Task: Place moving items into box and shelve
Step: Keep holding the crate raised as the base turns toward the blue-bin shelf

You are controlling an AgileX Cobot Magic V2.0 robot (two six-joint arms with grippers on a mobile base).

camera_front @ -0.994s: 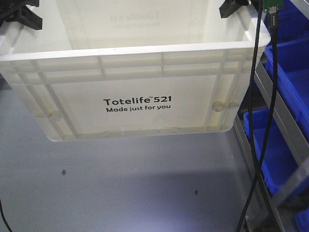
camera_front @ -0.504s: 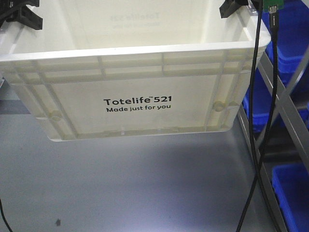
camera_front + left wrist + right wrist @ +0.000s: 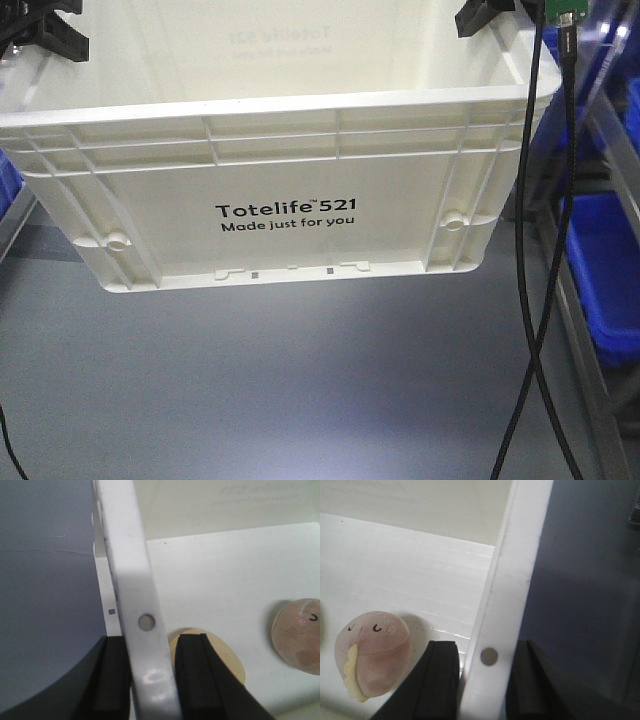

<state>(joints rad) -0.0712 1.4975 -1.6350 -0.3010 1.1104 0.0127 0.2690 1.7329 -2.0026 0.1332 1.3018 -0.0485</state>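
Note:
The box (image 3: 290, 160), a white crate printed "Totelife 521", hangs above the grey floor, held by both side rims. My left gripper (image 3: 45, 30) is shut on the left rim (image 3: 125, 555), one black finger (image 3: 115, 675) outside and one inside. My right gripper (image 3: 485, 15) is shut on the right rim (image 3: 520, 555) in the same way. Two moving items lie on the box's bottom. The pink-brown ball (image 3: 370, 650) with its yellow seam also appears in the left wrist view (image 3: 300, 640). The cream ball (image 3: 227, 657) is partly hidden behind my left inner finger.
A metal shelf with blue bins (image 3: 605, 270) stands to the right of the box. A sliver of another blue bin (image 3: 8, 180) shows at the left edge. A black cable (image 3: 535, 300) hangs down in front on the right. Grey floor (image 3: 300, 390) lies below.
The box keeps its place in the front view while the background slides. The blue bins at right have shifted right and partly out of view. A blue bin has appeared at the left edge.

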